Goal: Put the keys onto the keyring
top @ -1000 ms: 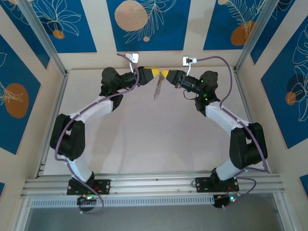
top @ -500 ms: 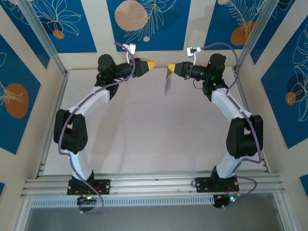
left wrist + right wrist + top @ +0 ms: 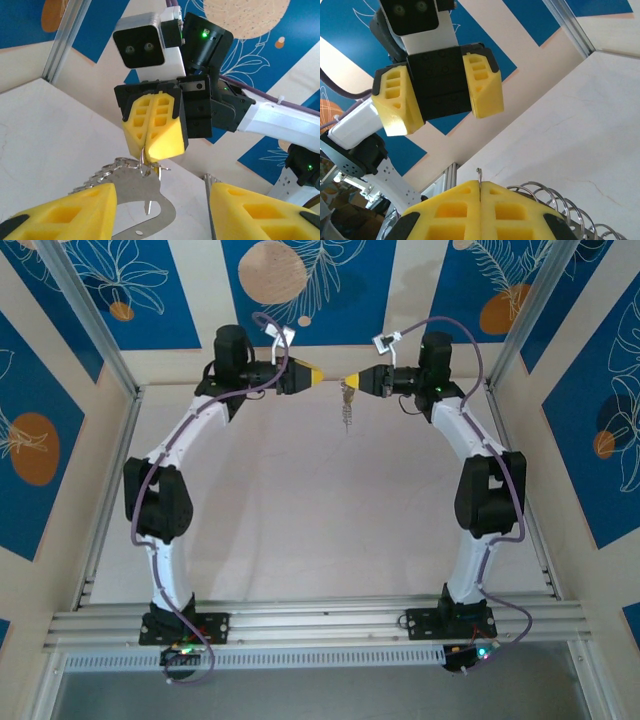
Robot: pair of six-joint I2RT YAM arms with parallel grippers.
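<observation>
Left wrist cam: right gripper (image 3: 146, 150) is pinching keyring (image 3: 135, 181) thinly, left gripper (image 3: 162, 195) spread; dangling keys (image 3: 95, 176) probably risking slip.

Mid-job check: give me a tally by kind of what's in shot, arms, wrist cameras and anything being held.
Robot arms: 2, left arm and right arm
Wrist cameras: 2, the left arm's and the right arm's
Bunch of keys: 1, hanging from the shut right jaws
Total: 5
</observation>
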